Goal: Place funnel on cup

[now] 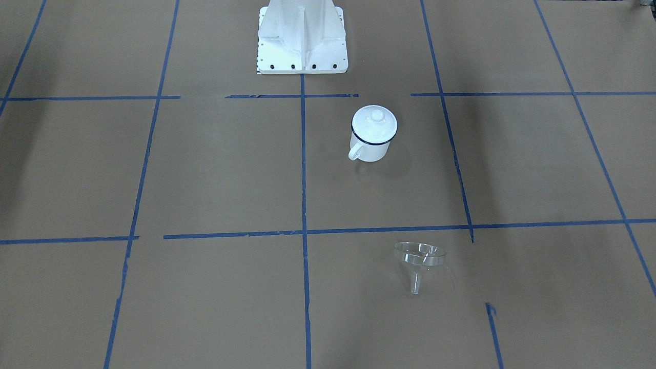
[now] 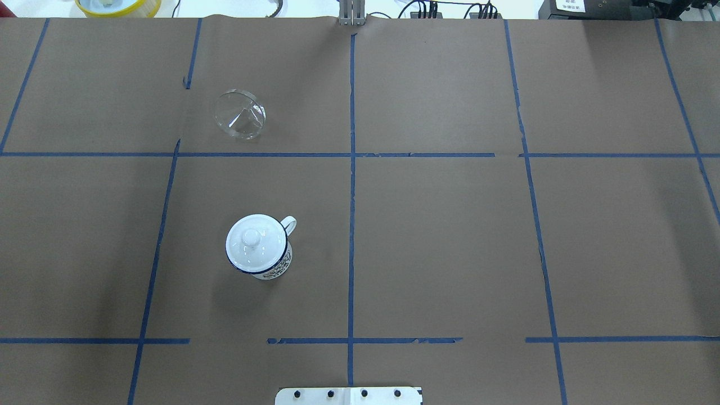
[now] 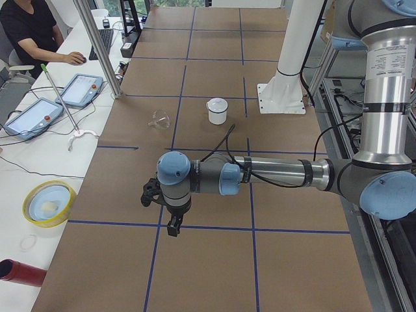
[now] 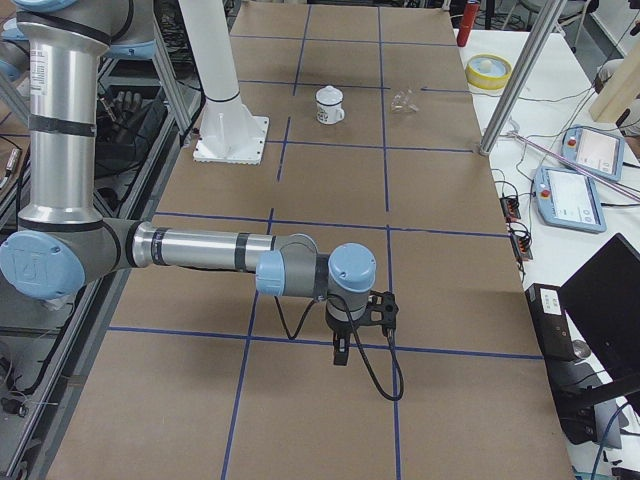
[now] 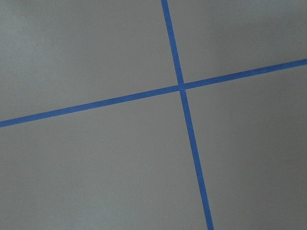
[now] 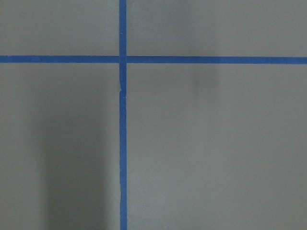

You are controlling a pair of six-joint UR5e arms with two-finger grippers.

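The cup [image 1: 370,147] is a white enamel mug with a dark blue rim. It stands upright on the brown paper with a round knobbed white lid [image 1: 374,123] on top. It also shows in the overhead view [image 2: 277,269]. The clear funnel [image 1: 419,258] lies tipped on the table, apart from the cup, on the robot's left half further from the base [image 2: 240,115]. My left gripper [image 3: 173,229] hangs over the table far from both and shows only in the left side view. My right gripper [image 4: 340,358] shows only in the right side view. I cannot tell whether either is open or shut.
The white robot pedestal [image 1: 302,41] stands at the table's near edge. Blue tape lines [image 2: 351,169] grid the brown paper. A yellow-rimmed bowl [image 3: 49,203], a red cylinder [image 3: 19,273] and control tablets [image 3: 79,90] lie on the side bench, where a person [image 3: 29,29] sits.
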